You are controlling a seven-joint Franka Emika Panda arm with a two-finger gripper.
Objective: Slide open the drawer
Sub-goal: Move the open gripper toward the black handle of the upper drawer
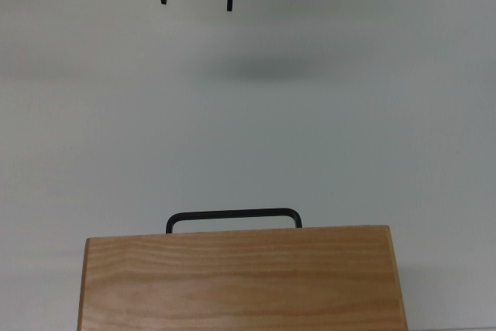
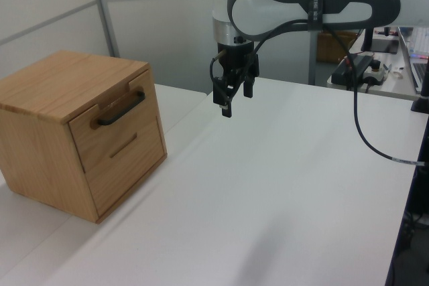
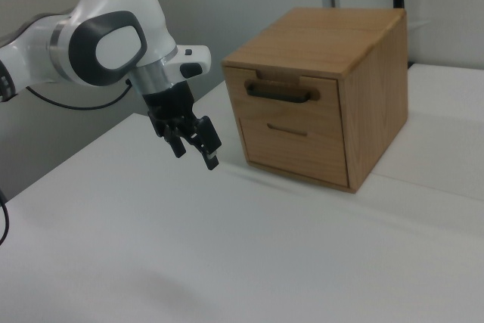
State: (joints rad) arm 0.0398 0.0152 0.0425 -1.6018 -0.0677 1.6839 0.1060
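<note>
Claw (image 2: 236, 96) hangs released above the bench (image 2: 281, 185), well apart from the shut drawer (image 2: 114, 120), whose handle (image 2: 122, 108) faces it.

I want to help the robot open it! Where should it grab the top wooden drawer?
Probably by the thin black bar handle on the wooden drawer, coming straight at the cabinet's front. The bar stands off the panel, leaving a gap for a finger behind it. The open black gripper hangs clear of it.
</note>
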